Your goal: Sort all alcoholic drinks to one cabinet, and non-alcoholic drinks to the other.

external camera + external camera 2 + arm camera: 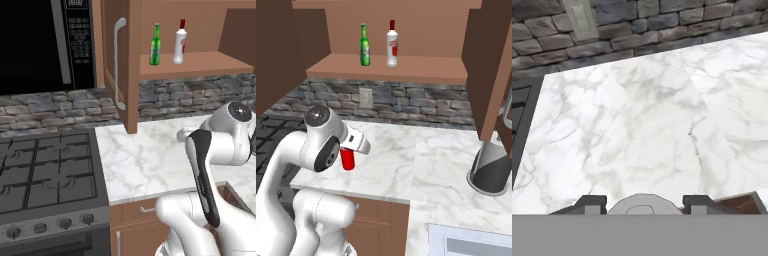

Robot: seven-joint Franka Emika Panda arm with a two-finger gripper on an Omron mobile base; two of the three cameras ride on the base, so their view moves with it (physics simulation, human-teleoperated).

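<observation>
Marble worktop (406, 150) looks bare now. Booze's on the cabinet (386, 70) shelf: green bottle (364, 45) beside white bottle (391, 43). Hand (643, 202) grasps the red can (347, 159), not shelved yet.

Green bottle (364, 45): slim glass, long neck, upright on the open cabinet (386, 70) shelf, high above the hand.
White bottle (392, 44): red cap and label, upright just beside the green one.
Red can (347, 159): short, plain, upright at the hand, partly hidden behind it, over the marble counter.
</observation>
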